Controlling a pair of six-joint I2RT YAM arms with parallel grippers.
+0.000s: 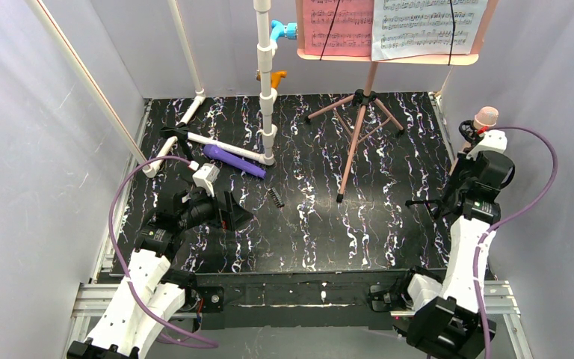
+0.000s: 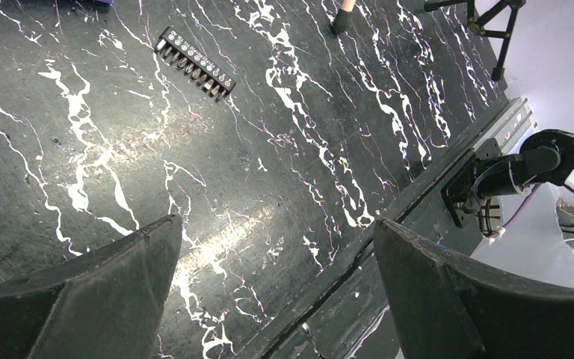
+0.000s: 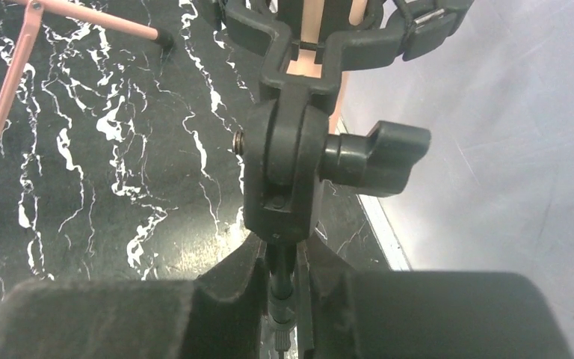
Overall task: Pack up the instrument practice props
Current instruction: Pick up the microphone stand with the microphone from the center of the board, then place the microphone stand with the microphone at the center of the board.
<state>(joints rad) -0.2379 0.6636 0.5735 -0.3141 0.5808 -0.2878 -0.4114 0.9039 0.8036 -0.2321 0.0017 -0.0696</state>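
**A:** Where is the beige-pink tube (image 1: 486, 117) found, and by what is it held?

**B:** It is seen at the 3 o'clock edge of the desk (image 1: 389, 224), upright in a black clamp holder (image 3: 284, 172). The thin black stem (image 3: 281, 299) under that clamp is pinched by the right gripper (image 3: 282, 258), which is clenched on it. The tube itself is not touched.

**A:** How is that piece expected to handle?

**B:** It is judged light and stiff but top-heavy, with the tube set high over a thin stem. Such a smooth stem may twist or slip between the pads, so a hold close under the clamp is favoured. The wing knob (image 3: 377, 157) is better left alone, lest the joint be loosened.

**A:** And the left gripper (image 2: 276, 224)?

**B:** It is released, with the jaws spread wide and nothing between them, over bare desk at about 8 o'clock.

**A:** What of the other props?

**B:** The pink music stand (image 1: 360, 97) is placed between 12 and 1 o'clock, with pink and white sheet-music pages (image 1: 418, 26) on it. It is tall and spindly and probably easily tipped, so the pole near the leg hub is suggested. The pages are thin and limp, and an edge is best taken. The purple tube (image 1: 233, 161) is laid at 10 o'clock, just beside the white pipe frame (image 1: 267, 82). It is rigid, round and apt to roll, so a hold across its middle is advised.
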